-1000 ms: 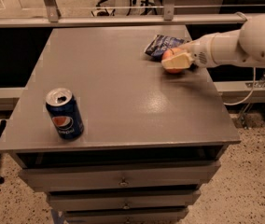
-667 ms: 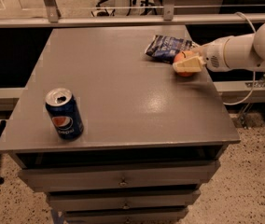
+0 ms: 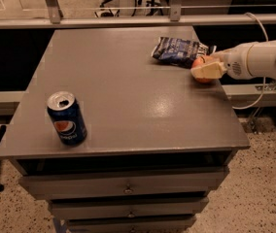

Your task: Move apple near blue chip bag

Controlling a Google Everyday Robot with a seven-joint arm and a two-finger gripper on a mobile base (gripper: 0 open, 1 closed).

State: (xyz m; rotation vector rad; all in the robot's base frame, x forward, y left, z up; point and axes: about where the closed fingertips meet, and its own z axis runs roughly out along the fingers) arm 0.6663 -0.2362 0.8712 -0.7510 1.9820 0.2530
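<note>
The apple (image 3: 198, 62) is orange-red and mostly hidden behind my cream-coloured gripper finger (image 3: 209, 70). My gripper (image 3: 205, 71) is opening around the apple, low at the table's right edge. The white arm reaches in from the right. The blue chip bag (image 3: 179, 50) lies flat on the table, just left of and behind the apple, its near corner almost touching it.
A blue Pepsi can (image 3: 67, 118) stands upright near the front left of the grey table (image 3: 128, 106). Drawers sit under the tabletop. A metal rail (image 3: 128, 21) runs behind the table. A cable hangs at the right.
My gripper has moved to the right with the apple, from in front of the chip bag to the table's right edge. The bag and can have not moved.
</note>
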